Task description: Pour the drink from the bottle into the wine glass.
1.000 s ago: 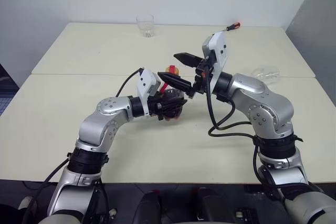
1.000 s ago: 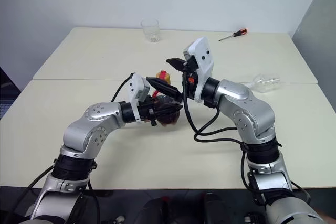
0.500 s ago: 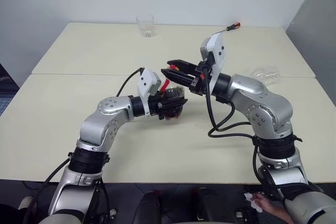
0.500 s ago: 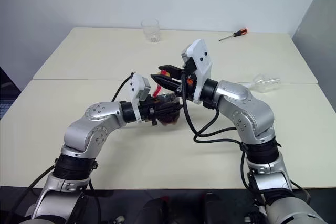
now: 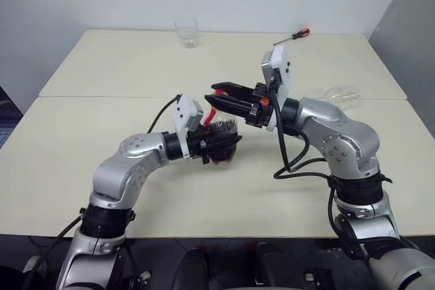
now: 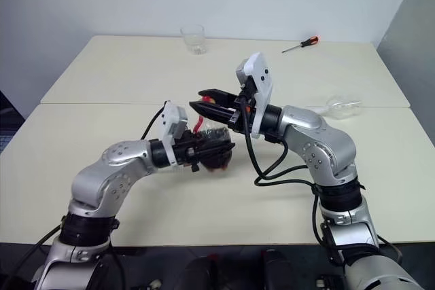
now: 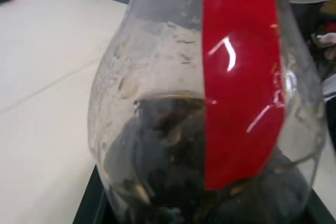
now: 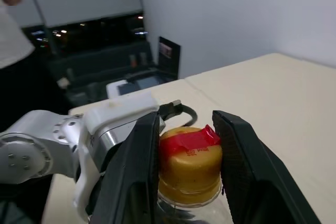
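My left gripper (image 5: 221, 142) is shut around the round body of the bottle (image 5: 220, 151), holding it above the table's middle. In the left wrist view the bottle (image 7: 210, 103) shows its red label strip, and the dark drink (image 7: 157, 161) fills its lower part. My right gripper (image 5: 216, 95) reaches in from the right and is shut on the yellow-and-red cap (image 8: 189, 161), one black finger (image 8: 139, 166) on each side. The wine glass (image 5: 343, 93) lies on its side on the table, far right of both grippers.
A clear tumbler (image 5: 187, 32) stands at the back edge. A screwdriver with a red handle (image 5: 293, 34) lies at the back right. A seam (image 5: 102, 96) runs across the table behind the arms. A person in white (image 8: 10, 30) is at the edge of the right wrist view.
The right gripper's fingers, open around the cap a second ago, have shut on it. The left arm has drawn the bottle slightly nearer to me.
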You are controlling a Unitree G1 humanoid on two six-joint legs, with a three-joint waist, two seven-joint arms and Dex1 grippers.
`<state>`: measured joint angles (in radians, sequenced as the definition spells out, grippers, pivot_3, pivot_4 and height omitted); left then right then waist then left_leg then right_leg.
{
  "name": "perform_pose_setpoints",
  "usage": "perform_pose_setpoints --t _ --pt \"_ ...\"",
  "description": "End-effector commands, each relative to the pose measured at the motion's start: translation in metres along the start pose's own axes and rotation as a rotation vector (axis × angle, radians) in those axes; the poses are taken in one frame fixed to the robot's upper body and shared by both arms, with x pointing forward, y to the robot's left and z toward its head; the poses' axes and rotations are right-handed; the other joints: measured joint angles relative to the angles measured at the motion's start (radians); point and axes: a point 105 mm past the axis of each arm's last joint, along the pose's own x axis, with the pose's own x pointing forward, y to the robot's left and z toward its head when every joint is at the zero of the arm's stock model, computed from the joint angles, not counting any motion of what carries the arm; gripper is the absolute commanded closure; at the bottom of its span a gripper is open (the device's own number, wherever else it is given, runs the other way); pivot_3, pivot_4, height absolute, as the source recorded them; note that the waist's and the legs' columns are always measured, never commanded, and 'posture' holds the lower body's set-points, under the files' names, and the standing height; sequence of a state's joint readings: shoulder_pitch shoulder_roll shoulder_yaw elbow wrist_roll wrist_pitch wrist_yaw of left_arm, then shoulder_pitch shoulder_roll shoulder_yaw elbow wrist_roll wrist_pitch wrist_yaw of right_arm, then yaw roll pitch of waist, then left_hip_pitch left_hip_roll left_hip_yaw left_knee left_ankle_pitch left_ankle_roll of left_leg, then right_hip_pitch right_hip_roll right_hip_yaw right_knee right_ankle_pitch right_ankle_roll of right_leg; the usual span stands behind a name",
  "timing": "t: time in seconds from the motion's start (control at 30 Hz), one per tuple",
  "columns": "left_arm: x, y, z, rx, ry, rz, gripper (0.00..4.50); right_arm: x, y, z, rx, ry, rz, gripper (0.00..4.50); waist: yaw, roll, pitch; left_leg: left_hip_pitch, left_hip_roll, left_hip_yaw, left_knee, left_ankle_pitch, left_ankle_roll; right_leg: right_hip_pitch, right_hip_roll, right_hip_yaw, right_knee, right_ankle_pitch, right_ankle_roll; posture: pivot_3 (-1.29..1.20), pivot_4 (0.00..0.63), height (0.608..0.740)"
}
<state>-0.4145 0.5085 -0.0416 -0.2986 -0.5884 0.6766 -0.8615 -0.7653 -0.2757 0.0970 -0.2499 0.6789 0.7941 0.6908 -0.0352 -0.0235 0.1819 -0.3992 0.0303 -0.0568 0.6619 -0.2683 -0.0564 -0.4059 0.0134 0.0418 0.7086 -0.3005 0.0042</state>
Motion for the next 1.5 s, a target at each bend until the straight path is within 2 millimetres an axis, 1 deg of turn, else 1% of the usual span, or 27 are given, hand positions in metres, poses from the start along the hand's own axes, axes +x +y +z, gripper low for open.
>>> perform_pose_setpoints --t 0.03,0.2,0.37,0.47,0.53,0.7,0.8,0.9,0.97,1.0,1.07,1.2,1.23,1.33,1.43,1.5 --pt "-0.001 -0.024 0.027 0.050 -0.101 -0.079 2.53 -0.011 -0.002 0.012 -0.010 -0.046 0.025 3.26 0.002 0.000 0.000 0.000 0.000 0.000 0.000 0.000 0.000 0.000 0.000 0.000 0.000 0.000 0.000 0.00 0.150 0.740" --pt "-0.006 -0.032 0.036 0.017 -0.138 -0.089 2.53 -0.011 0.013 0.012 0.054 -0.055 0.174 3.26 0.003 0.000 0.000 0.000 -0.001 0.000 0.001 0.000 0.000 0.001 0.000 0.000 0.000 0.000 0.000 0.00 0.150 0.740" --pt "-0.010 -0.043 0.041 -0.011 -0.137 -0.151 2.53 -0.011 0.033 0.018 0.105 -0.078 0.346 3.26 0.003 0.000 0.000 0.000 -0.001 0.000 0.000 0.000 0.000 0.001 0.000 0.000 0.000 0.000 0.000 0.00 0.150 0.740" --pt "-0.010 -0.044 0.044 -0.009 -0.136 -0.163 2.53 -0.011 0.047 0.018 0.098 -0.053 0.463 3.26 0.003 0.000 0.000 0.001 -0.001 0.000 0.000 0.000 0.000 0.001 0.000 0.000 0.000 0.000 0.000 0.00 0.150 0.740" --pt "-0.011 -0.044 0.046 -0.007 -0.132 -0.169 2.53 -0.012 0.053 0.016 0.087 -0.027 0.516 3.26 0.003 0.000 0.000 0.000 -0.001 0.000 0.000 0.000 0.000 0.001 0.000 0.000 0.000 0.000 0.000 0.00 0.150 0.740" --pt "-0.014 -0.045 0.046 0.005 -0.110 -0.201 2.53 -0.015 0.060 0.012 0.096 0.035 0.600 3.26 0.003 0.000 0.000 0.000 -0.001 0.000 0.000 0.000 0.000 0.001 0.001 0.000 -0.001 0.000 0.000 0.00 0.150 0.740" --pt "-0.014 -0.043 0.046 0.010 -0.107 -0.198 2.53 -0.013 0.058 0.014 0.090 0.029 0.590 3.26 0.003 0.000 0.000 0.000 -0.001 0.000 0.000 0.000 0.000 0.001 0.001 -0.001 -0.001 0.000 0.000 0.00 0.150 0.740" --pt "-0.012 -0.037 0.042 0.017 -0.100 -0.161 2.53 -0.010 0.052 0.015 0.084 0.015 0.556 3.26 0.003 0.000 0.000 0.000 -0.001 0.000 0.000 0.000 0.000 0.001 0.001 0.000 -0.001 0.000 0.000 0.00 0.150 0.740" --pt "-0.012 -0.033 0.041 0.020 -0.096 -0.143 2.53 -0.008 0.048 0.016 0.081 0.006 0.532 2.54 0.003 0.000 0.000 0.000 -0.001 0.000 0.000 0.000 0.000 0.001 0.001 0.000 -0.001 0.000 0.000 0.00 0.150 0.740" --pt "-0.012 -0.032 0.041 0.021 -0.095 -0.141 2.53 -0.008 0.047 0.017 0.082 0.002 0.523 2.33 0.003 0.000 0.001 0.000 -0.001 0.000 0.000 0.000 0.000 0.001 0.001 0.000 -0.001 0.000 0.000 0.00 0.150 0.740" --pt "-0.011 -0.028 0.038 0.045 -0.080 -0.127 2.53 -0.007 0.044 0.018 0.072 -0.004 0.504 1.66 0.003 0.000 0.001 0.000 -0.001 0.000 0.000 0.000 0.000 0.001 0.001 0.000 -0.001 0.000 0.000 0.00 0.150 0.740" --pt "-0.012 -0.007 0.033 0.071 -0.066 -0.048 2.53 -0.006 0.038 0.020 0.038 -0.016 0.456 0.21 0.003 0.000 0.001 0.000 -0.001 0.000 0.000 0.000 0.000 0.001 0.001 0.000 -0.001 0.000 0.000 0.00 0.150 0.740" --pt "-0.012 -0.003 0.032 0.068 -0.063 -0.031 2.53 -0.007 0.036 0.020 0.031 -0.020 0.438 0.06 0.003 0.000 0.001 0.000 -0.001 0.000 0.000 0.000 0.000 0.001 0.001 0.000 -0.001 0.000 0.000 0.00 0.150 0.740" --pt "-0.012 0.004 0.030 0.058 -0.067 0.006 2.53 -0.007 0.030 0.022 -0.004 -0.028 0.371 0.06 0.003 0.000 0.001 0.000 -0.001 0.000 0.000 0.000 0.000 0.001 0.001 0.000 -0.001 0.000 0.000 0.00 0.150 0.740" --pt "-0.009 0.013 0.027 0.058 -0.087 0.089 2.53 -0.005 0.011 0.026 -0.073 -0.059 0.217 0.06 0.003 0.000 0.001 0.000 -0.001 0.000 0.000 0.000 0.000 0.001 0.000 0.000 -0.002 0.000 0.000 0.00 0.150 0.740" --pt "-0.008 0.021 0.027 0.062 -0.098 0.147 2.53 -0.004 0.004 0.028 -0.096 -0.073 0.153 0.06 0.003 0.000 0.001 0.000 -0.001 0.000 0.000 0.000 0.000 0.001 -0.001 0.000 -0.002 0.000 0.000 0.00 0.150 0.740"
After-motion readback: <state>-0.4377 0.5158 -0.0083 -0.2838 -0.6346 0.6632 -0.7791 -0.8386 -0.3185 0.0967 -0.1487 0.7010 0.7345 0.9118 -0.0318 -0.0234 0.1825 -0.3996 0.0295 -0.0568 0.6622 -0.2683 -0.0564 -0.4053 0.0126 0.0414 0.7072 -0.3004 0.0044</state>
